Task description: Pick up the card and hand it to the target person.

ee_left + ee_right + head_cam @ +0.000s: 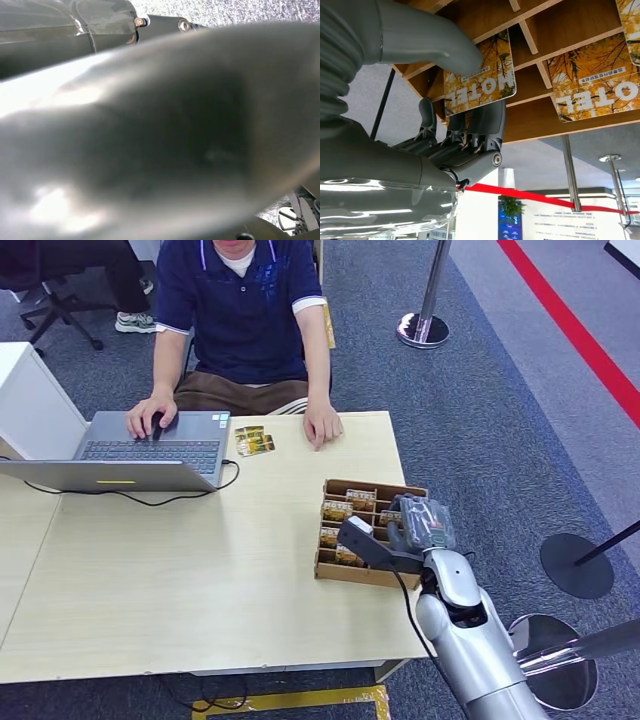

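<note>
Pale wooden surface (189,570), grey carpet around. Card (480,80): printed HOTEL, autumn foliage, in wooden divided tray (343,568) at the robot's right; pinched between thumb and fingers of right hand (471,100). Further cards in neighbouring compartments. Person (241,320) seated opposite, laptop (143,448) before them. Left hand: state cannot be told.

table (189,570) — laptop (143,450), cards (253,441), tray (362,575)

right arm: extended forward | right hand (471,125): thumb and fingers pinching card (480,75)
</note>
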